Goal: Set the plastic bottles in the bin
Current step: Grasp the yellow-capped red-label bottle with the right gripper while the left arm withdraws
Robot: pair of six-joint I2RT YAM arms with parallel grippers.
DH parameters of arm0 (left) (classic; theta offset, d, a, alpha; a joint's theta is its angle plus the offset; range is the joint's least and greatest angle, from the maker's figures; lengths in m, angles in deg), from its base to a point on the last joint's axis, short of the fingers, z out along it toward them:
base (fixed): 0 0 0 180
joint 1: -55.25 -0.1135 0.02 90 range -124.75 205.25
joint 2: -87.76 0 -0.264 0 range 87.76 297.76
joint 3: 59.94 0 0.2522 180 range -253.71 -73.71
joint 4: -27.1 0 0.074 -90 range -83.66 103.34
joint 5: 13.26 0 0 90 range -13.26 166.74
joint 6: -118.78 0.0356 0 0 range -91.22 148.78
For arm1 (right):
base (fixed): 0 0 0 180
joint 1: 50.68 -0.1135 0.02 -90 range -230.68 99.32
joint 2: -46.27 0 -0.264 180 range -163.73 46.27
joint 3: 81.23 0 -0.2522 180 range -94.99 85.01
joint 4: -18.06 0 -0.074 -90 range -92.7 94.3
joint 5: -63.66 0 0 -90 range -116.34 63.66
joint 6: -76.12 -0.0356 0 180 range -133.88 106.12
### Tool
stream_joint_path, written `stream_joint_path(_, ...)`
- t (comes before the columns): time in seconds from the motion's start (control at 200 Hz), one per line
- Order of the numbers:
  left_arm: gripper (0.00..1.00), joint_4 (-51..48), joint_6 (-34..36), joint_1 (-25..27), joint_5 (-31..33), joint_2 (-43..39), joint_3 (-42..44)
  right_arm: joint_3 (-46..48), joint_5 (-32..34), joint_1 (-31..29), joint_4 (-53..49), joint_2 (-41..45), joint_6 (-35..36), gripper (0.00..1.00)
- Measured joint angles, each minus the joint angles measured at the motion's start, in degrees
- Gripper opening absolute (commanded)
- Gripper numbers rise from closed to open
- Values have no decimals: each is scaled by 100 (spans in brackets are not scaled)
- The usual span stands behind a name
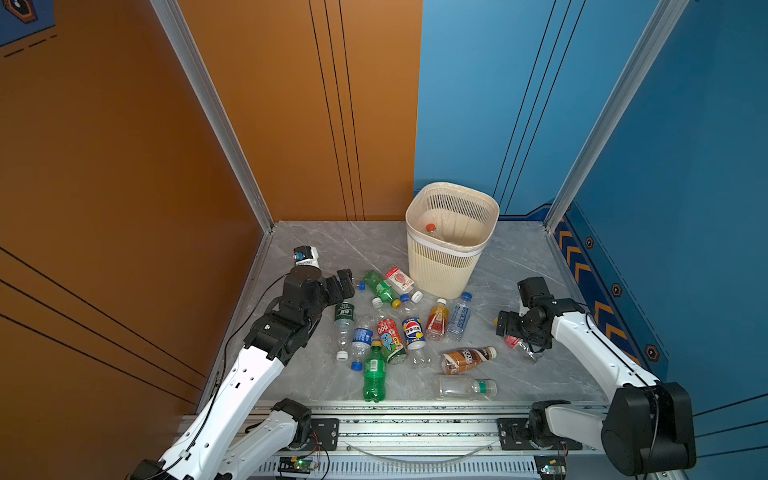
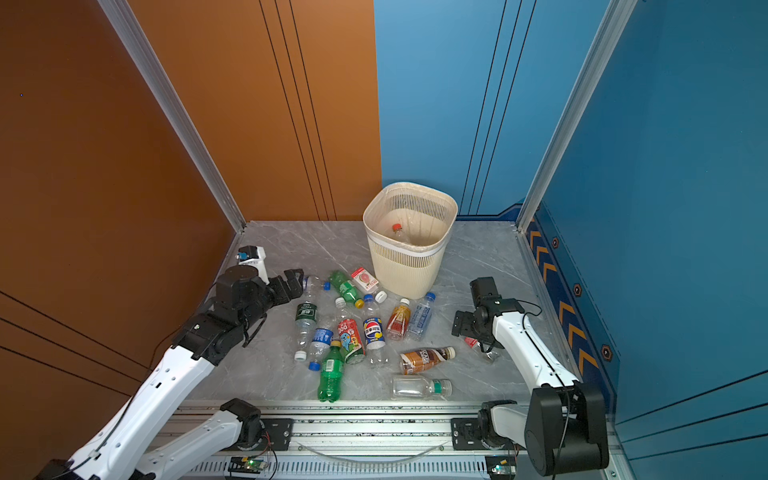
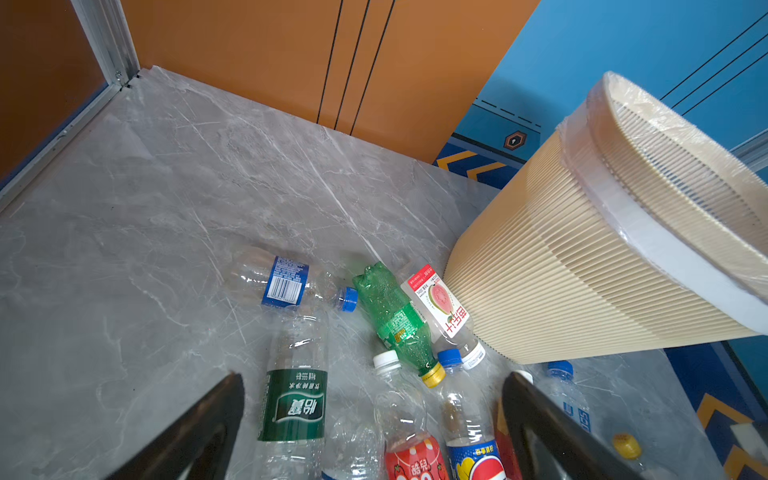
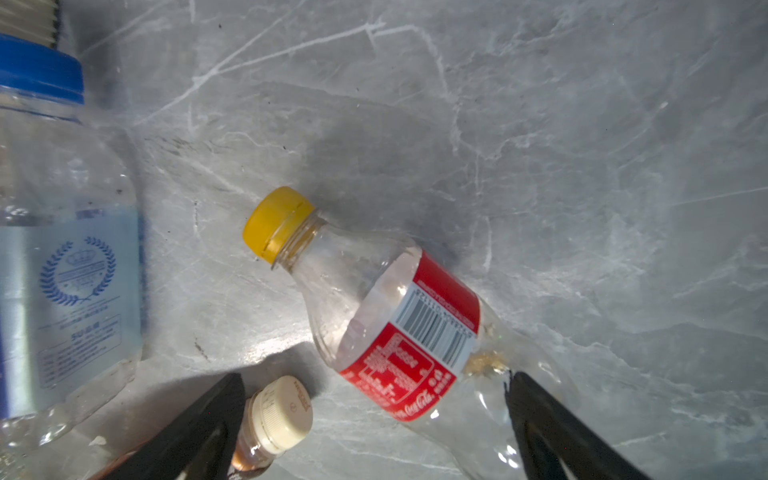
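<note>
Several plastic bottles lie scattered on the grey marble floor in front of the cream slatted bin [image 1: 440, 270] [image 2: 399, 270] [image 3: 540, 270]. One red-capped bottle [image 1: 432, 229] lies inside the bin. My left gripper [image 1: 347, 282] [image 3: 374, 378] is open and hovers over the left side of the pile, above a clear bottle with a dark green label [image 3: 295, 399] and its neighbours. My right gripper [image 1: 513, 332] [image 4: 374, 378] is open low over a clear bottle with a red label and yellow cap [image 4: 395, 324] [image 1: 519, 345]. Neither gripper holds anything.
A brown-labelled bottle [image 1: 467, 359] and a clear one with a green band [image 1: 467, 388] lie near the front metal rail [image 1: 415, 415]. A blue-capped water bottle [image 4: 62, 249] lies beside the right gripper. An orange wall stands on the left, a blue wall on the right.
</note>
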Motion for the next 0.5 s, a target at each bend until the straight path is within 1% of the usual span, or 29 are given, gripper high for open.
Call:
stream_joint_path(0.12,97,15,-63,-122,-109,-85,87,-11,125,-35,2,-186,-17,96)
stream_joint_path(0.215,98,15,-109,-208,-188,-118,168,-11,125,-50,4,-380,-61,90)
stream_joint_path(0.33,97,13,-170,-289,-267,-125,229,-11,127,-50,26,-522,-142,86)
stream_joint_path(0.496,98,11,-214,-389,-367,-162,243,-13,168,-50,223,-745,-278,75)
